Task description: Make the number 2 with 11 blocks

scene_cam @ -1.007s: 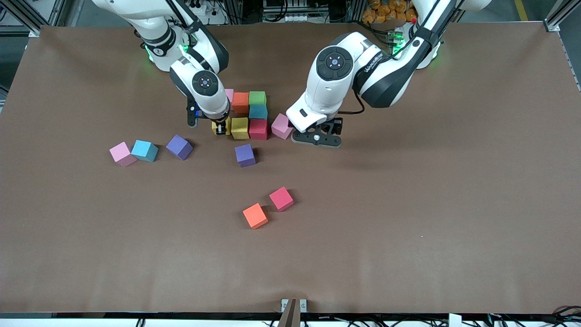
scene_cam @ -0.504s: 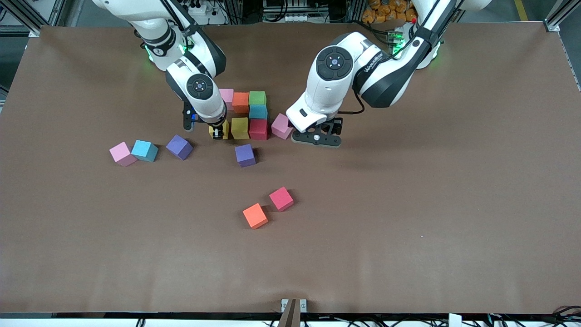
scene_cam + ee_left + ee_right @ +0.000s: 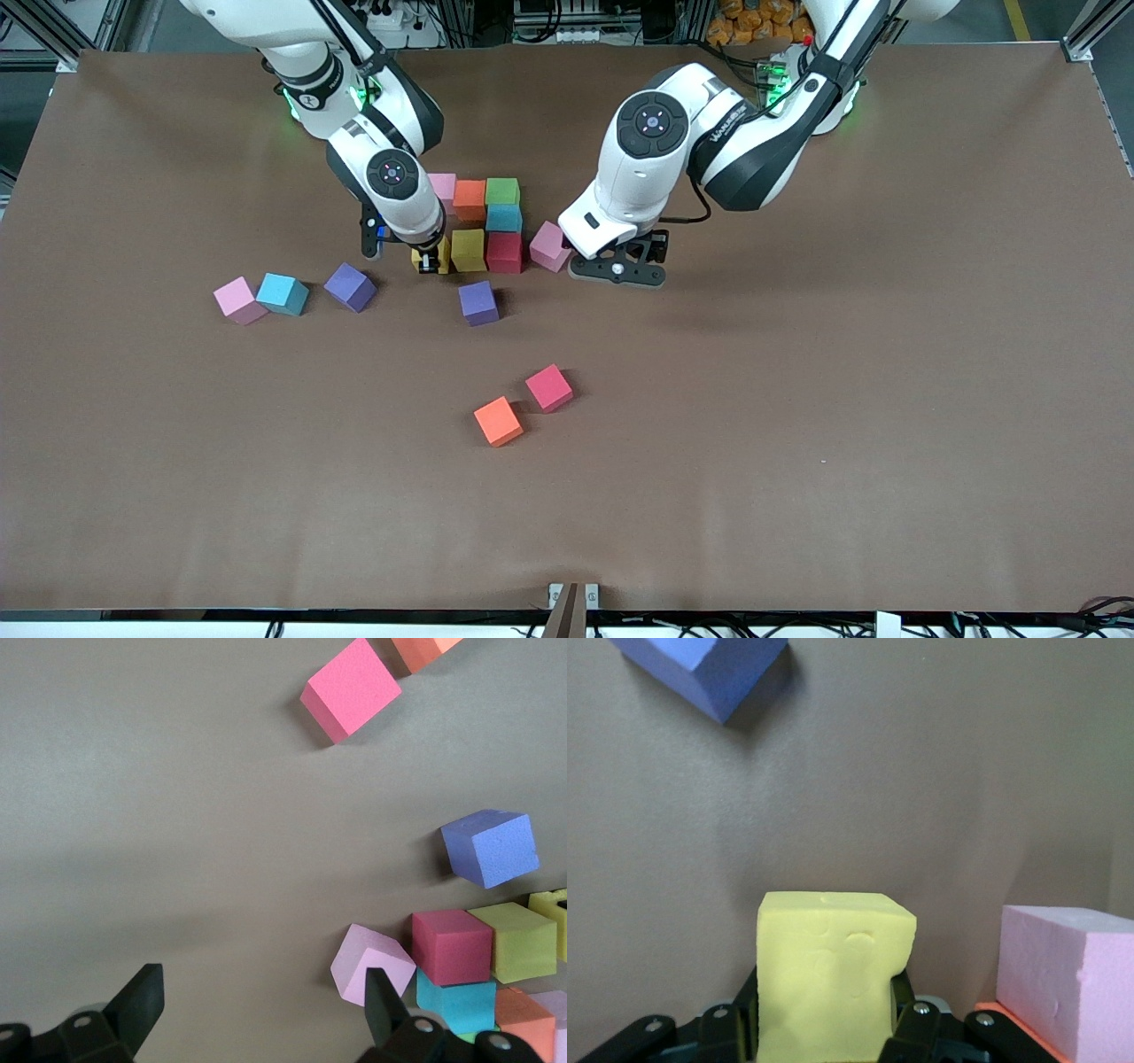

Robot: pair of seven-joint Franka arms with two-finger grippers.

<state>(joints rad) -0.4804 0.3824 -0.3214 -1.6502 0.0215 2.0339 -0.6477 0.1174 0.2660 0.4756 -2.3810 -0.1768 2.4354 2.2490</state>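
A cluster of blocks sits mid-table: pink, orange and green in a row, then a teal block, then a yellow block and a crimson block. My right gripper is shut on a second yellow block, low beside the first yellow one, toward the right arm's end. A tilted pale pink block lies beside the crimson one. My left gripper is open and empty next to that pale pink block.
Loose cubes lie nearer the front camera: pink, light blue, purple, another purple, hot pink and orange. Bare brown table spreads toward the left arm's end.
The right gripper has shifted slightly toward the front camera with the yellow block, uncovering the pink block in the farthest row. The left arm has not moved.
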